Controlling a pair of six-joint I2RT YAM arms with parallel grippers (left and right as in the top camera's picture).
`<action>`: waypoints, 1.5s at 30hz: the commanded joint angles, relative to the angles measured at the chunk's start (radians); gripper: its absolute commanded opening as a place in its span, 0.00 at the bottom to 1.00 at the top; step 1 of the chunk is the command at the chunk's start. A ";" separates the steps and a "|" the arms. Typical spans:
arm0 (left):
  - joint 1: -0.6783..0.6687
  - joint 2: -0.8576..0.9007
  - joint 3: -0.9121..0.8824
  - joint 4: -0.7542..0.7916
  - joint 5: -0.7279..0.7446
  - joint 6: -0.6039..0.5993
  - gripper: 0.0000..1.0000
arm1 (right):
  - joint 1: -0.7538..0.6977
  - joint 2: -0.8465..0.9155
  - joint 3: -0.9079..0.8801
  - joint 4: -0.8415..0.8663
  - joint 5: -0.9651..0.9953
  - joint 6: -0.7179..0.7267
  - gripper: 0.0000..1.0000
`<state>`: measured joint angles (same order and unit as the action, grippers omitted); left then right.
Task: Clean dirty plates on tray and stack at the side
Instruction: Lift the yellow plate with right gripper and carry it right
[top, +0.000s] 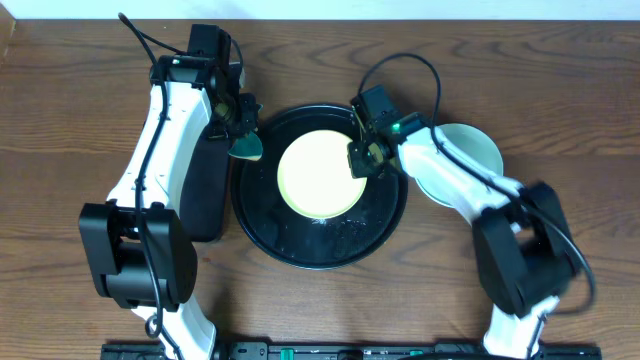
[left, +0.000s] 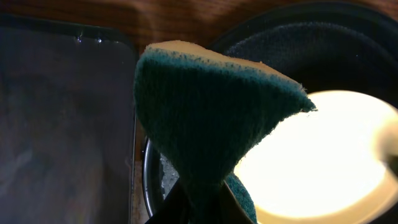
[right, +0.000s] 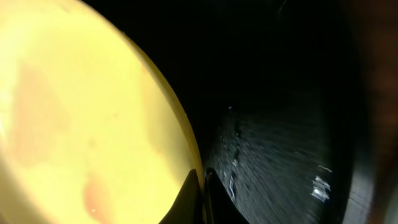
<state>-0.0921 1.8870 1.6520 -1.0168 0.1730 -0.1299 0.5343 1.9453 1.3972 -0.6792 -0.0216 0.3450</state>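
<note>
A pale yellow plate (top: 320, 174) lies in the large round black tray (top: 262, 225). It carries faint reddish smears in the right wrist view (right: 74, 124). My right gripper (top: 362, 160) is shut on the plate's right rim (right: 200, 199). My left gripper (top: 240, 128) is shut on a green and yellow sponge (top: 248, 149), held over the tray's left edge next to the plate. The sponge (left: 211, 118) fills the left wrist view, with the plate (left: 317, 168) glowing behind it. A pale mint-blue plate (top: 470, 150) lies on the table to the right of the tray.
A smaller rectangular black tray (top: 205, 190) lies left of the round tray, partly under my left arm; it also shows in the left wrist view (left: 62, 124). Water drops shine on the round tray's floor (right: 273, 168). The table is brown wood (top: 60, 130).
</note>
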 joint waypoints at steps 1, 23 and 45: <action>0.004 -0.008 0.025 0.001 -0.010 -0.010 0.08 | 0.064 -0.129 0.004 -0.014 0.284 -0.029 0.01; 0.004 -0.008 0.025 0.000 -0.010 -0.010 0.08 | 0.464 -0.253 0.004 -0.005 1.290 -0.216 0.01; 0.004 -0.008 0.021 0.000 -0.010 -0.010 0.08 | 0.429 -0.253 0.003 -0.022 0.806 -0.211 0.01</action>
<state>-0.0925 1.8870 1.6520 -1.0145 0.1730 -0.1314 1.0031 1.7130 1.3975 -0.6903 1.0409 0.1181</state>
